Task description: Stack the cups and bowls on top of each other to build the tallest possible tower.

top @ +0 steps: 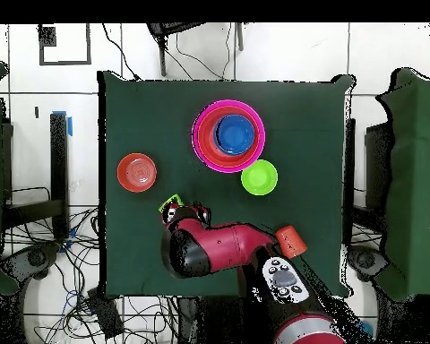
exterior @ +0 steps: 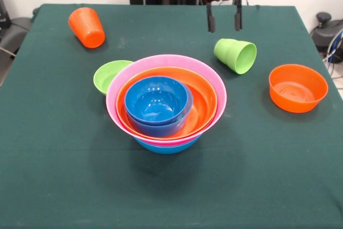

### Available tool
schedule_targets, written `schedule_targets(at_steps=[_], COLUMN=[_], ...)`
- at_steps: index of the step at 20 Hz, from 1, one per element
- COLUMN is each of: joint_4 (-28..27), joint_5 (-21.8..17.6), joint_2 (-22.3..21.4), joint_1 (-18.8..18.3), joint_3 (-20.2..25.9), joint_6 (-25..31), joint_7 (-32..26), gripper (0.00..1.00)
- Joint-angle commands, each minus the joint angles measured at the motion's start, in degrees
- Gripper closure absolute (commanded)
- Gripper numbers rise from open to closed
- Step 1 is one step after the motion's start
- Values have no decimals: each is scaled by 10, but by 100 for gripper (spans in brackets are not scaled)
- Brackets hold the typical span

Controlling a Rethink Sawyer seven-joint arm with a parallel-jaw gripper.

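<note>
Tower (exterior: pixel 166 105): glossy plastic bowls nested, blue base, pink, orange, small blue inside; on green bench (exterior: pixel 64 175), well below pincer.
Pincer (exterior: pixel 224 22): black fingers spread, empty, above tipped lime-green plastic cup (exterior: pixel 236 55).

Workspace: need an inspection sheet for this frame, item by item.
Surface: dark green tablecloth, flat, no spills seen.
Tower: small blue bowl nested in large orange bowl, inside pink bowl, on a blue bowl at the base.
Loose bowls: lime-green bowl against the tower's side; orange bowl upright, apart.
Cups: orange cup and lime-green cup, both on their sides.
Clutter: nothing seen on the table.
Pincer: open, empty, raised above the table behind the lime-green cup.
Cables: tangled on the floor beside the table.
Surroundings: dark chairs at the table's sides.
</note>
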Motion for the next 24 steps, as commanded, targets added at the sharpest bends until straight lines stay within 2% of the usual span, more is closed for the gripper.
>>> schedule_targets(at_steps=[1,12,18,24], joint_4=[-6,-25,-31,-39], joint_5=[27,68,106,121], joint_2=[19,42,64,85], joint_1=[-1,50,112,137], joint_3=[3,0,-35,-61], joint_6=[35,-3,-49,-68], joint_7=[68,87,108,96], gripper=[0,0,0,0])
